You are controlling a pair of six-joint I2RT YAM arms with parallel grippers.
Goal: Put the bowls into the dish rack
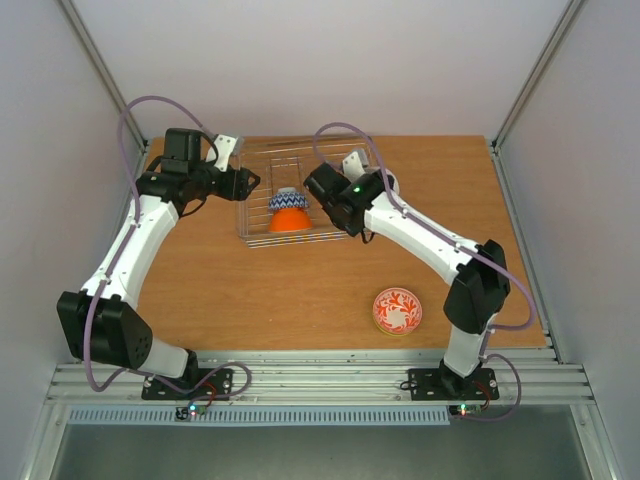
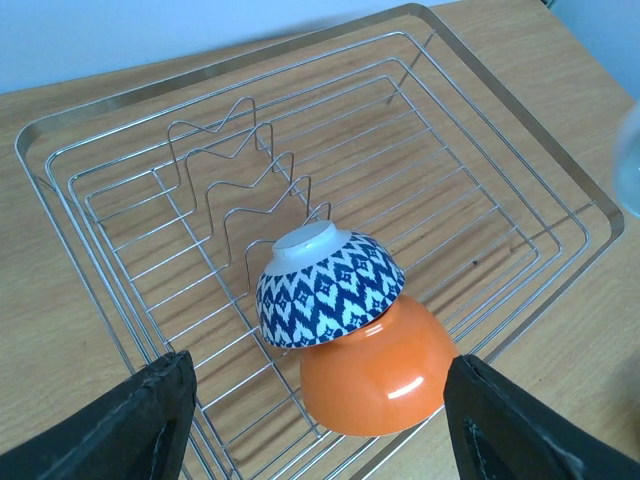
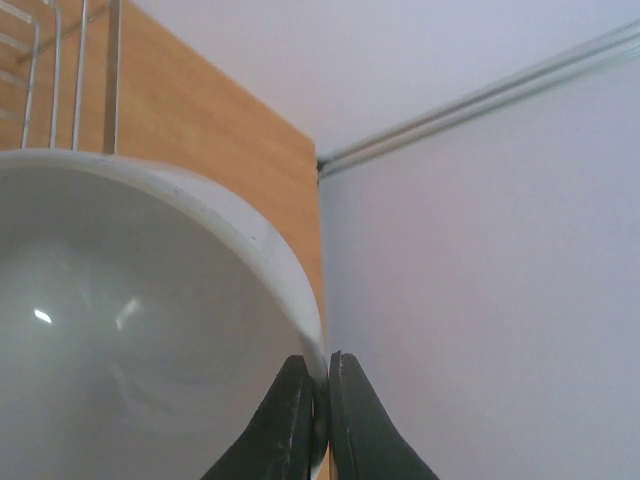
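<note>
Bowl, plain white, pinched by the rim between the near-closed fingers of the right gripper, hollow side toward the wrist camera, held at the right end of the dish rack (height over the wires impossible to tell from these views). Inside the rack already: blue-and-white zigzag bowl, upside down and tilted, leaning on the orange bowl, both toward the rack's near side, just in front of the upright dividers. Likely step in hand: setting the white one down in the rack. To do it well, aim for the bare stretch of wire between that pair and the rack's right end, well apart from them, for fear of knocking the zigzag bowl off its perch. Lower slowly, rim grip firm, bowl tipped to settle against a wire or flat on its foot, never dropped from height. Open only with the weight fully on the wires, then draw back along the rim, no finger hooked inside. Left gripper spread wide and empty, hovering just beside the rack's left edge; best left there, ready to steady the rack if needed. Farther out on the table, red-patterned bowl, not yet loaded, near the right arm's base.
</note>
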